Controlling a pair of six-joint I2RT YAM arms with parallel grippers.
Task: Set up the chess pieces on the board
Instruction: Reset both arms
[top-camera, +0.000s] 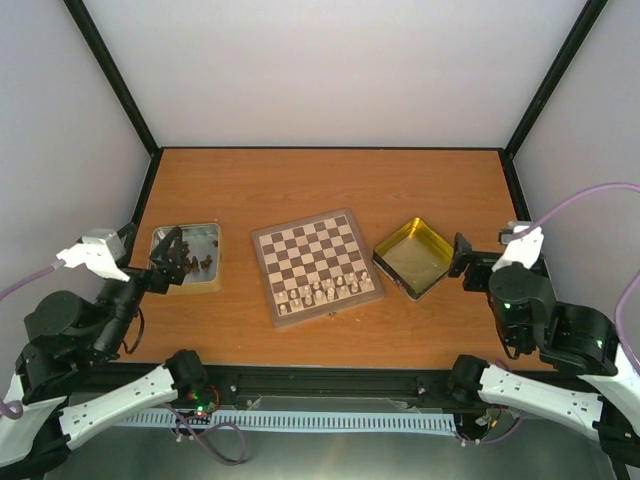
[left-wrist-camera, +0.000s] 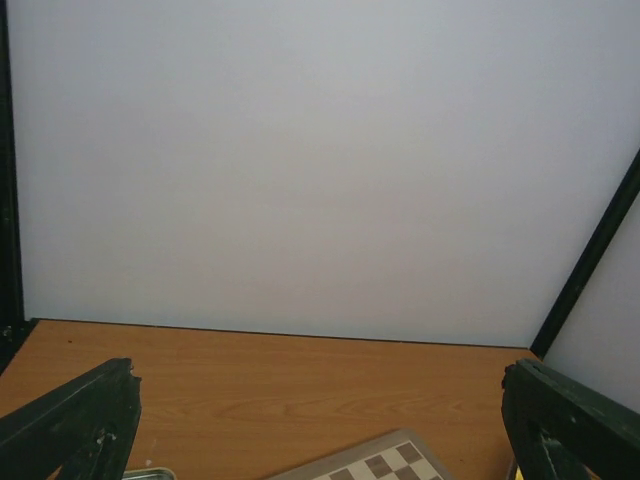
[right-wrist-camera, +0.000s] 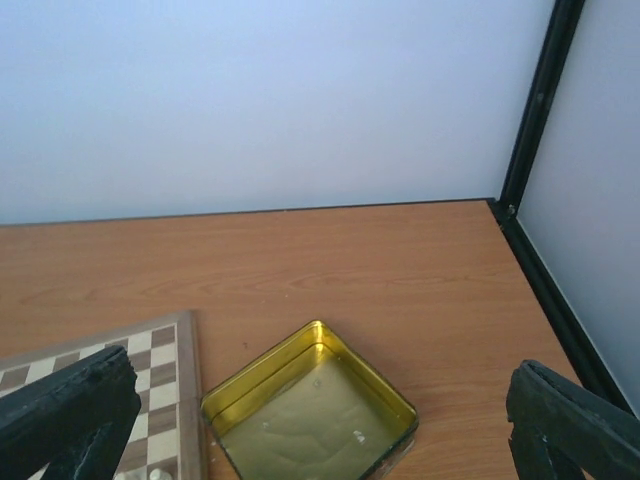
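The board (top-camera: 315, 262) lies flat in the middle of the table. Cream-white chess pieces (top-camera: 322, 291) stand in its two nearest rows. Dark brown chess pieces (top-camera: 203, 262) lie in a silver tray (top-camera: 200, 284) to the left of the board. My left gripper (top-camera: 172, 262) hovers open over the tray's left part, nothing between its fingers (left-wrist-camera: 80, 425). A corner of the board (left-wrist-camera: 390, 464) shows at the bottom of the left wrist view. My right gripper (top-camera: 464, 262) stands open just right of the gold tin, and its fingers (right-wrist-camera: 70, 410) are spread wide and empty.
A square gold tin (top-camera: 436, 270) sits right of the board; its inside (right-wrist-camera: 310, 420) holds only small specks. Black frame posts (right-wrist-camera: 535, 105) and white walls close in the table. Bare wood (top-camera: 330, 185) stretches behind the board.
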